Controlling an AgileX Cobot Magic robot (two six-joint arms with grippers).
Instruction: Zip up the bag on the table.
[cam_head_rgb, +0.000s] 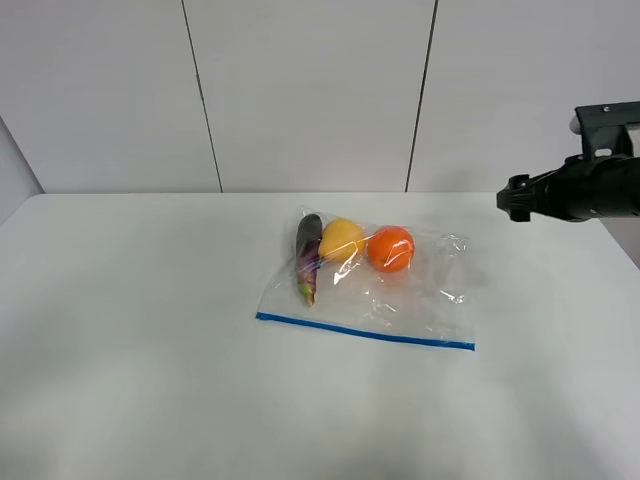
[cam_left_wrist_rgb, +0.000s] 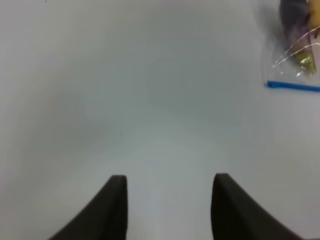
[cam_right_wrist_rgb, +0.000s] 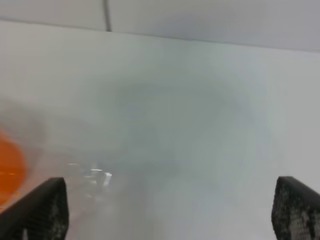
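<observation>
White worktop (cam_head_rgb: 150, 380) fills the high camera's view, and the bag (cam_head_rgb: 370, 290) lies flat near its middle, clear and crinkly, with its blue zip strip (cam_head_rgb: 365, 331) running along the near edge. Through the plastic I see a purple eggplant (cam_head_rgb: 307, 255) on the left, a yellow fruit (cam_head_rgb: 341, 239) beside it and touching it, and an orange (cam_head_rgb: 391, 248) just to the right of that. My right arm (cam_head_rgb: 580, 190) reaches in from the right edge, raised above the worktop and well apart from the bag; my left arm does not show in this view. From my left wrist, my left tool (cam_left_wrist_rgb: 170, 182) hangs over bare worktop with its two dark fingers (cam_left_wrist_rgb: 117, 205) standing apart and nothing between them; a corner of the bag with the end of the zip strip and a bit of the eggplant sits off at the frame's edge, well away from the fingertips. From my right wrist, my right tool (cam_right_wrist_rgb: 170, 200) is spread wide, one textured finger (cam_right_wrist_rgb: 47, 210) at each side of the frame, gripping nothing; the picture is blurred, but the orange and some crinkled plastic show near one finger, not touching it.
</observation>
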